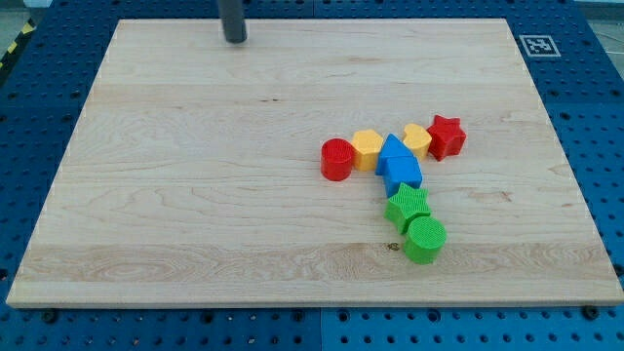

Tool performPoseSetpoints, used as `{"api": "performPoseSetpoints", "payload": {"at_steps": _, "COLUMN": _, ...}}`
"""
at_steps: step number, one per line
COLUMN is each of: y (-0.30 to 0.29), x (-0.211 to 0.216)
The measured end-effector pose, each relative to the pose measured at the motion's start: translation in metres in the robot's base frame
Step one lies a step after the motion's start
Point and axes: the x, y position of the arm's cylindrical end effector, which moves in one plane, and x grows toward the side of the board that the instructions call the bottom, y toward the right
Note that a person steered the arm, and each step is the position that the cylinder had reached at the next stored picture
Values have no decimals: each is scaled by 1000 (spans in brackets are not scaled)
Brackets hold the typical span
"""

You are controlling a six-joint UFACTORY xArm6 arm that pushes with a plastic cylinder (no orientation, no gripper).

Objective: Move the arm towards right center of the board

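Observation:
My tip (235,39) rests on the wooden board (195,195) near the view's top edge, left of centre, far from all blocks. The blocks cluster right of centre: a red cylinder (337,159), a yellow hexagon-like block (367,147), a blue triangle with a blue cube in front of it, a yellow block (417,137) partly hidden behind them, and a red star (447,136). Below the blue cube lie a green star (408,206) and a green cylinder (424,239), touching each other.
The board lies on a blue perforated table (604,146). A black-and-white marker tag (538,45) sits beyond the board's top right corner.

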Motion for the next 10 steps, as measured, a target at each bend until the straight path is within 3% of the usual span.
{"api": "performPoseSetpoints", "payload": {"at_steps": 2, "y": 98, "x": -21}}
{"api": "performPoseSetpoints", "payload": {"at_steps": 5, "y": 128, "x": -19}}
{"api": "performPoseSetpoints", "payload": {"at_steps": 6, "y": 192, "x": -8}}
{"api": "performPoseSetpoints", "payload": {"at_steps": 10, "y": 286, "x": 45}}
